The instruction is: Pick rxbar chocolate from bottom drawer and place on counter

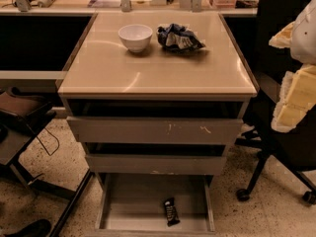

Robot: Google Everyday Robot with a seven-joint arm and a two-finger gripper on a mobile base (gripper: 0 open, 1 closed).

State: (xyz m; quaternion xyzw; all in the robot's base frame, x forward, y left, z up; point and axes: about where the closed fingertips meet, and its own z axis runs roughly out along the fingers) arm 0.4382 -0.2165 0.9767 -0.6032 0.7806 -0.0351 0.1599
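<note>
We see the tool [295, 95] at the right edge of the view, white and pale yellow, partly cut off by the frame. It hangs in front of a black chair [281, 147], just off the right side of the worktop [158, 68] and well above it. It is well above the bottom drawer [133, 201] and well apart from the bar [171, 211]. The tool is open.

The bottom drawer is pulled far out, so we look down on its plain grey floor. The bar lies flat on that floor, near the front edge and a little right of the middle. It is black with white markings, and its long side runs roughly front to back with a slight tilt.

Above it, the middle drawer [153, 164] and the top drawer [153, 131] each stand a little open, with a dark gap over the front. Both fronts are grey and scuffed.

On the glossy beige worktop, a white bowl [135, 36] stands upright toward the back, left of the middle. A crumpled blue-and-white bag [178, 37] lies just beside it on the right, with a narrow gap between them.

Behind the worktop runs a cluttered bench [64, 4] with metal posts. The floor [39, 201] is speckled, and a dark stand [19, 117] with a loose cable is at the left.
</note>
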